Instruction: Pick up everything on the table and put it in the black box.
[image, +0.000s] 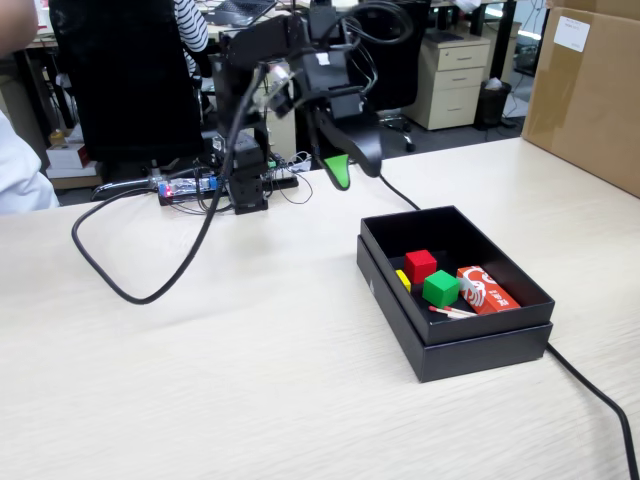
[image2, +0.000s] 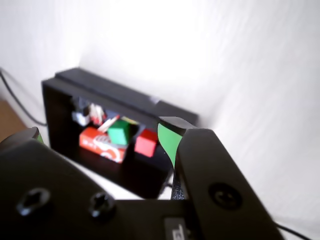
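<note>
Cubes first: all three sit inside the black box (image: 440, 345) as far as I can see. In the fixed view the red cube (image: 420, 265) is at the middle of the box floor, the green cube (image: 440, 289) touches it at about 5 o'clock, and the yellow cube (image: 402, 279) shows only as a sliver at 8 o'clock of the red one, mostly hidden behind the box's left wall. A red-and-white packet (image: 487, 290) lies just beside the green cube at 3 o'clock, and a thin stick (image: 452, 312) lies near the front wall.

My gripper (image: 352, 165) hangs in the air at 11 o'clock from the box, well above the table (image: 230, 390), carrying nothing. In the wrist view the two green-lined fingers stand wide apart, with the box contents visible between them.

The bare table shows no more cubes, so I judge the job done or nearly so. Trouble from here would be my own doing: a low swing home could clip the box's near wall and shove it, or snag the black cable (image: 130, 280) looping across the table at 9 o'clock and drag it.
</note>
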